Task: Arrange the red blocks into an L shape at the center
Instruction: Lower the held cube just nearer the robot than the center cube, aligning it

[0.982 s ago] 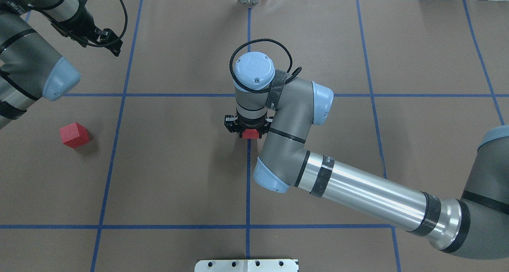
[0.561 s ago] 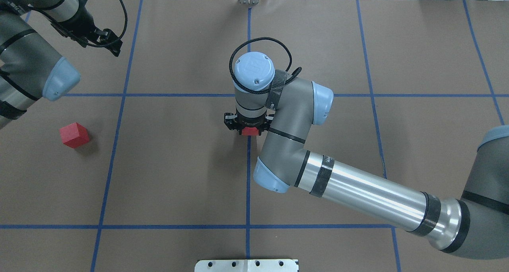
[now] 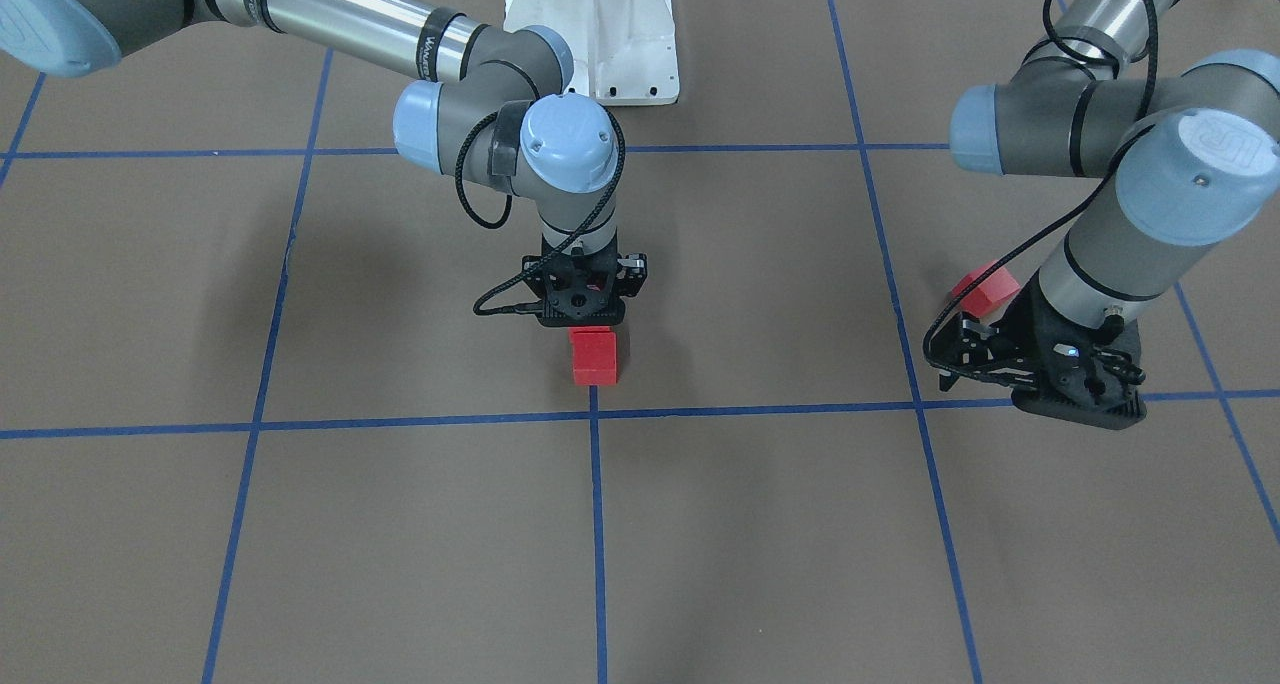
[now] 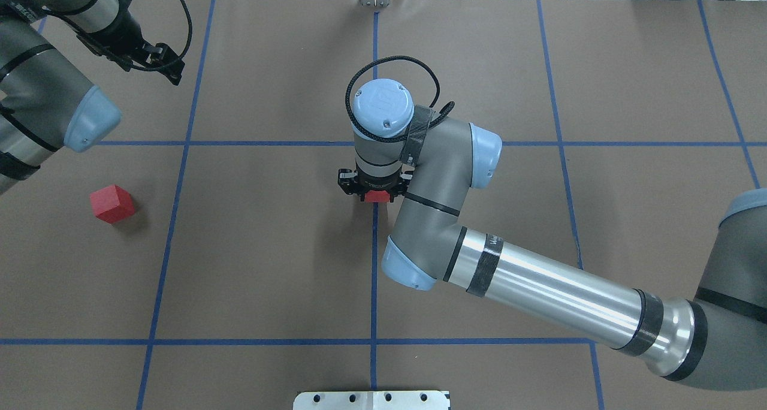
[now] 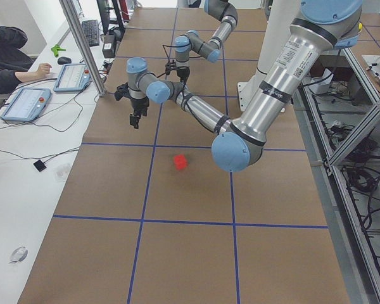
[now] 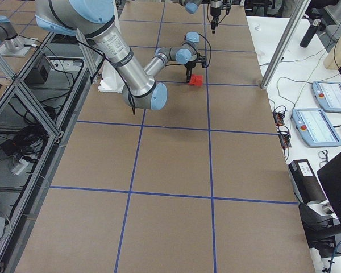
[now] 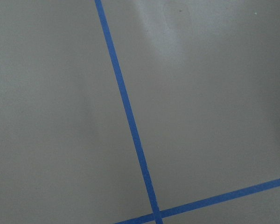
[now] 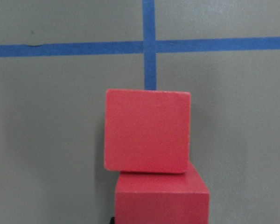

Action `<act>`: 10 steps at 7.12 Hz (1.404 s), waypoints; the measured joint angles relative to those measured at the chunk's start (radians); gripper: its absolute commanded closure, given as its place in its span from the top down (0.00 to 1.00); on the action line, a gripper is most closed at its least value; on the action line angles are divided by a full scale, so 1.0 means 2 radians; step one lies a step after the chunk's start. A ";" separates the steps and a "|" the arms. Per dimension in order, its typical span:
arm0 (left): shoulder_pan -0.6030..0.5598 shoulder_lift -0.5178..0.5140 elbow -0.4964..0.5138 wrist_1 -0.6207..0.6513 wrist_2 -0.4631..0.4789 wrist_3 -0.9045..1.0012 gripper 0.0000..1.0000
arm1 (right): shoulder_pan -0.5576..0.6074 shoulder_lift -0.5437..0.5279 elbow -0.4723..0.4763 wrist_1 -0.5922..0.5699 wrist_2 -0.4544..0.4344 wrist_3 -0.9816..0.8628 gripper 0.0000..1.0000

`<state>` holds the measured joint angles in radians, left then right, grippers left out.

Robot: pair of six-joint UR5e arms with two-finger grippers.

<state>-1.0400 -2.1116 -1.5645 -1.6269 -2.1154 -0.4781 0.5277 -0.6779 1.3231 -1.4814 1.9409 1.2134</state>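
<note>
The right arm's black two-finger pincer [image 3: 585, 306] is pointing straight down over the middle of the brown table [image 4: 269, 266], gripping one small matte red cube close to another that is lying on the vertical blue tape line, just on the robot's side of a blue tape crossing [image 3: 593, 416]. The cube nearer the crossing [image 8: 147, 130] is resting flat on the table and is turned slightly out of square with the tape. The second cube [image 8: 161, 198] is touching its robot-side face, shifted a little to one side, and is running out of the bottom of the right wrist view, held in the pincer. This pincer is standing about half open, gripping the second cube. The third small matte red cube [image 4: 112, 204] is sitting alone well off to the robot's left, apart from the pair and partly hidden behind the left arm in the front-facing view. The left arm's black pincer [image 3: 1075, 399] is hanging over the table farther from the robot than that lone cube. Its wrist camera is showing only brown table and blue tape lines, but the pincer is standing wide open
</note>
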 measured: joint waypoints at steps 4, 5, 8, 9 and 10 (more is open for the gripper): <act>-0.001 0.000 0.000 0.000 0.000 -0.001 1.00 | 0.000 0.001 -0.003 0.010 0.000 0.000 0.00; -0.001 0.000 -0.001 0.000 0.000 -0.001 1.00 | 0.000 0.000 -0.004 0.011 -0.001 0.000 0.00; -0.001 0.000 -0.001 0.000 0.000 -0.002 1.00 | 0.000 0.001 -0.006 0.015 -0.001 0.000 0.00; -0.001 0.000 -0.001 0.000 0.000 -0.002 1.00 | 0.000 0.000 -0.006 0.015 -0.002 0.000 0.00; -0.001 0.000 -0.001 0.000 0.000 -0.002 1.00 | 0.000 0.000 -0.007 0.015 -0.004 0.000 0.00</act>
<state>-1.0416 -2.1123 -1.5662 -1.6272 -2.1154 -0.4827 0.5277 -0.6783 1.3098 -1.4513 1.9328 1.2134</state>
